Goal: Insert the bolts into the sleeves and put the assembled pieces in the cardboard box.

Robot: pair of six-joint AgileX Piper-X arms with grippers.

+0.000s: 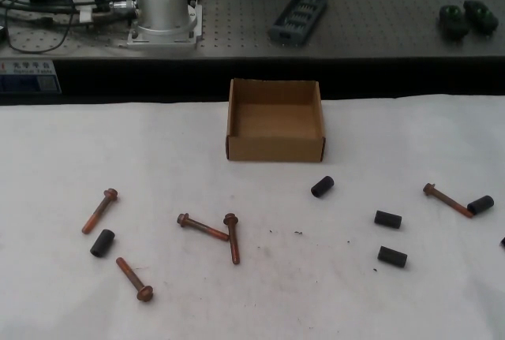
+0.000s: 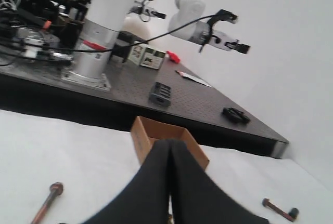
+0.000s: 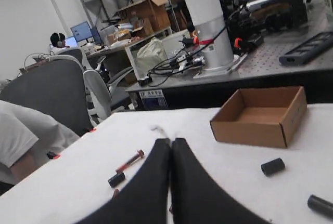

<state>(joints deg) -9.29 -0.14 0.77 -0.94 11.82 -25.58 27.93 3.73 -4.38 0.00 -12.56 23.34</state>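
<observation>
where 5 bolts [image 1: 99, 211] [image 1: 203, 226] [image 1: 232, 237] [image 1: 134, 279] [image 1: 447, 199] lie, sleeves [image 1: 102, 243] [image 1: 322, 186] [image 1: 387, 219] [image 1: 392, 257] [image 1: 480, 205] lie scattered.

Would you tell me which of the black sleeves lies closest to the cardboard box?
The sleeve just in front of the box's right front corner. The others lie farther off: one far left among the bolts, the rest farther right.

White sheet [image 1: 260, 300] — black slotted tray [image 1: 298, 15] on perforated table [image 1: 387, 5] beyond.

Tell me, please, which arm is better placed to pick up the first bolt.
Probably the left: most bolts lie on the left side of the cloth, and one bolt lies near the left gripper, which is shut. The sleeves lie mostly on the right.
</observation>
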